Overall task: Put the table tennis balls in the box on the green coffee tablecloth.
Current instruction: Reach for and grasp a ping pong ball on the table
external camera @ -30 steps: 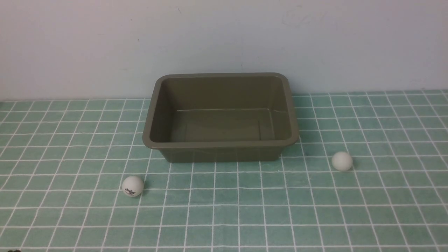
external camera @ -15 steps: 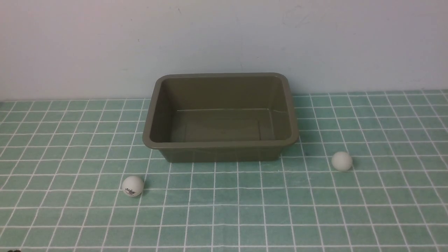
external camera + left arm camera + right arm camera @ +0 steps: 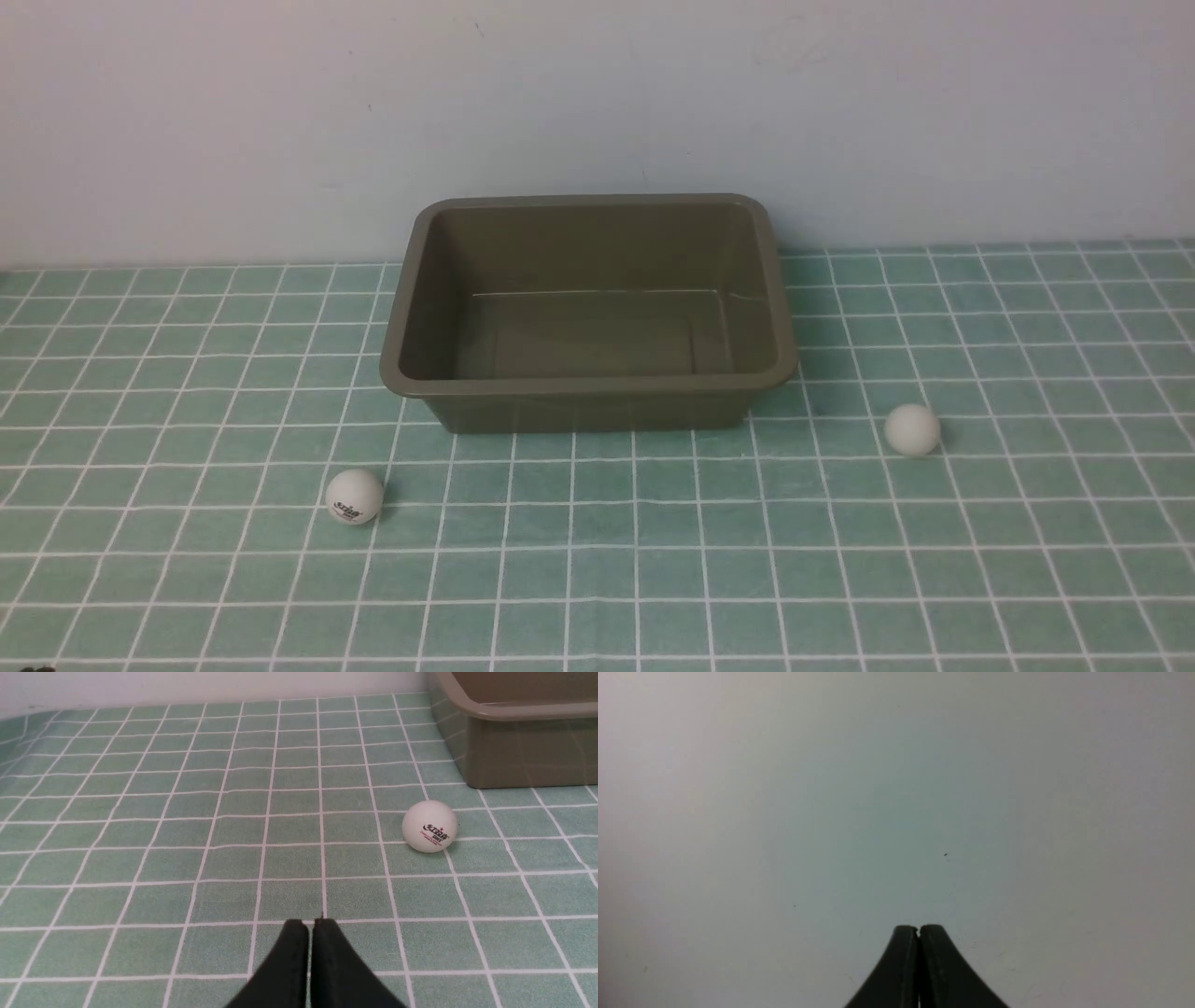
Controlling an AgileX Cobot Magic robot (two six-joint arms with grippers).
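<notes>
Left wrist view shows you the left gripper point(image 3: 312, 921) low over the cloth point(image 3: 140, 858), its fingers pressed together. Just ahead, you see the logo ball point(image 3: 430, 826) resting on the cloth, near the box point(image 3: 514, 765) but not touching it. In the front view that ball lies off the box's near left corner and the plain ball point(image 3: 912, 429) off its near right corner. The box stands at the cloth's far edge, by the wall point(image 3: 597, 112). Your right gripper point(image 3: 919, 927) is closed too, facing a blank pale surface.
</notes>
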